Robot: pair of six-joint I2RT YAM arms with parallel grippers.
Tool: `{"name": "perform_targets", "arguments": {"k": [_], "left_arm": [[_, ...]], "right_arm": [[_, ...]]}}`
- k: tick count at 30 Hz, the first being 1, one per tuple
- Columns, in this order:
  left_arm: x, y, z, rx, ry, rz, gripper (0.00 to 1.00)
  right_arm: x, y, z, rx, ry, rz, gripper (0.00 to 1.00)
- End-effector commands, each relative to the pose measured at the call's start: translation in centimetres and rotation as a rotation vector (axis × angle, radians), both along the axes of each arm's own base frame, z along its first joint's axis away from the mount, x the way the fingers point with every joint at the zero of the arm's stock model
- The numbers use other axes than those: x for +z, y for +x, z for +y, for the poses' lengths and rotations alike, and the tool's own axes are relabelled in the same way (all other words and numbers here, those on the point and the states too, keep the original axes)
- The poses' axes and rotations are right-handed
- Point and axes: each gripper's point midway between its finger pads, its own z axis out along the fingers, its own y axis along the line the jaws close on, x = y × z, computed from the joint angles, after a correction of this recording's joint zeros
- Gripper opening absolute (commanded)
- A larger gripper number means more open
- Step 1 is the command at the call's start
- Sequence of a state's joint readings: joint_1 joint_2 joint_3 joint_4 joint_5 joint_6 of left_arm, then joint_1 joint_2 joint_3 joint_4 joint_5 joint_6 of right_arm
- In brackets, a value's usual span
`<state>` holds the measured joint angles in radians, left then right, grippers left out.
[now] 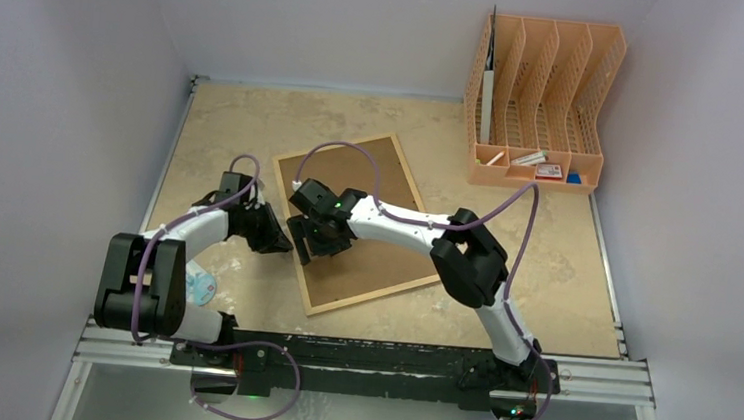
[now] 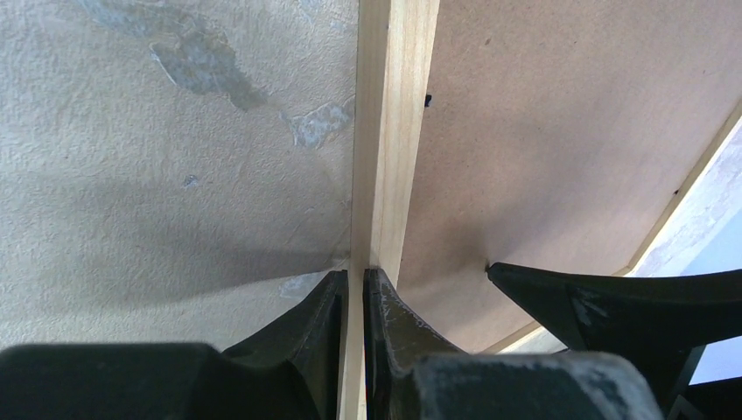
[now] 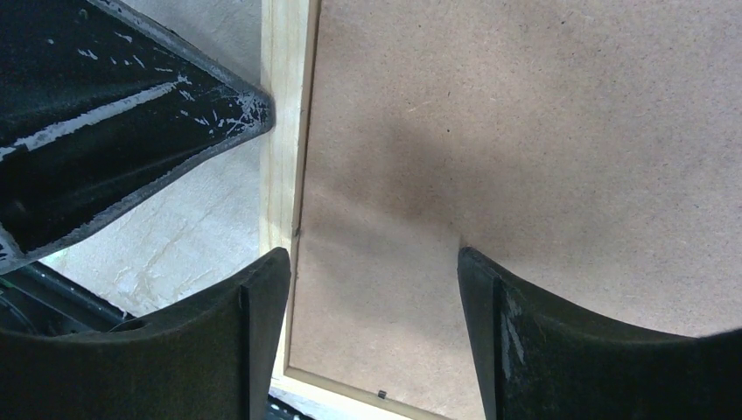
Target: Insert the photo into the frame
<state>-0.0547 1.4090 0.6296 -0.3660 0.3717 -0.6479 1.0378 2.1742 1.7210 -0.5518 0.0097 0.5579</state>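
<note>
The frame (image 1: 381,171) lies back up on the table, its brown fibreboard showing inside a thin light-wood border (image 2: 389,131). My left gripper (image 2: 356,276) is shut on that border at the frame's left edge, one finger on each side of the wood strip; from above it (image 1: 280,241) sits right at that edge. My right gripper (image 3: 372,258) stands open just over the fibreboard (image 3: 525,131), near the same edge, with nothing between its fingers (image 1: 307,240). The two grippers are close together. The photo is out of view.
An orange plastic file organiser (image 1: 542,103) with small items in its front tray stands at the back right. A round pale-blue object (image 1: 200,285) lies by the left arm's base. A metal rail (image 1: 366,365) runs along the near edge. Walls close in both sides.
</note>
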Motion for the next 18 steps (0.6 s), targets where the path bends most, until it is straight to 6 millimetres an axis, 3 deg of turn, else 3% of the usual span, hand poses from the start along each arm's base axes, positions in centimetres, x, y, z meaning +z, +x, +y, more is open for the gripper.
{"name": "perform_targets", "arguments": {"k": [1, 11, 18], "left_arm": [[-1.4, -0.2, 0.2, 0.005, 0.014, 0.024, 0.14], [-1.7, -0.5, 1.2, 0.033, 0.066, 0.047, 0.11], [-1.7, -0.7, 1.9, 0.061, 0.093, 0.06, 0.02]], "right_arm": [[-1.3, -0.3, -1.0, -0.022, -0.068, 0.019, 0.72], [-3.3, -1.2, -1.9, -0.009, -0.109, 0.04, 0.74], [-4.7, -1.4, -2.6, -0.029, -0.173, 0.02, 0.72]]}}
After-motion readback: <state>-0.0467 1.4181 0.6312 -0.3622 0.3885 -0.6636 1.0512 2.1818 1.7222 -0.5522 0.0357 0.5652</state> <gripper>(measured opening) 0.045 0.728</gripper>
